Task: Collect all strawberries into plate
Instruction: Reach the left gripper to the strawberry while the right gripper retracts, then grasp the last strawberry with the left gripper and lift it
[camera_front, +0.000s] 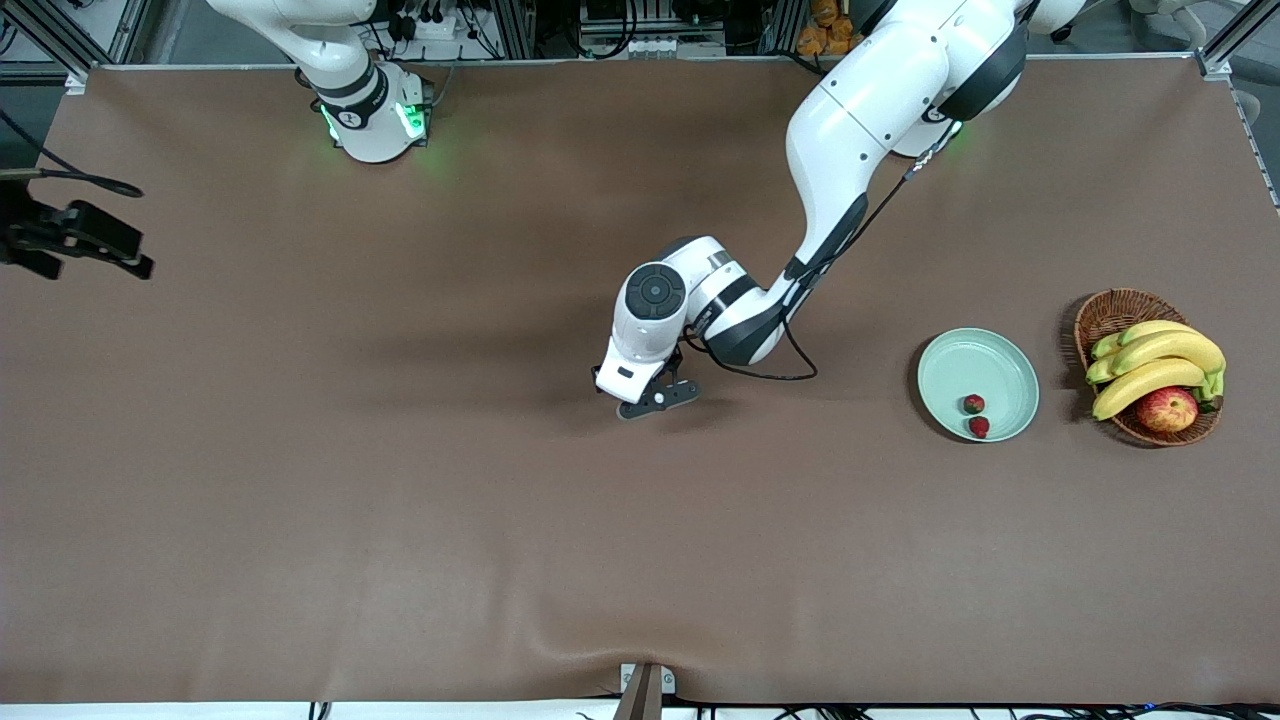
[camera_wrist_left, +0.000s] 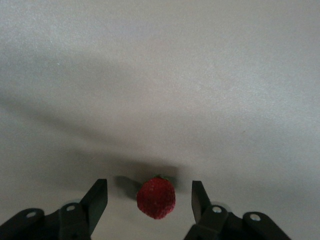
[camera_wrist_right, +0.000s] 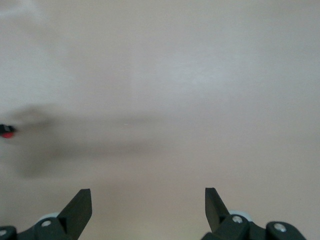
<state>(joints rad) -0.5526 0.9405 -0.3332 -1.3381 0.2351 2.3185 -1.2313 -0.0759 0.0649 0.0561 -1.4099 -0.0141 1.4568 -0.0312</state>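
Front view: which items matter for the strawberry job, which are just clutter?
Job:
- plate, two strawberries in it
- third strawberry, on the table between the open left end effector fingers
- right end effector, open, waiting

Clutter:
- basket beside the plate
- bananas
- apple

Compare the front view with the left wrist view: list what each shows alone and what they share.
Only the front view shows the round pale mint-green plate holding two small red strawberries, the brown wicker basket of yellow bananas and a red-yellow apple, and the waiting right gripper at the right arm's end. Only the left wrist view shows the third small red strawberry between open fingers. Both show the left gripper low over the brown table.
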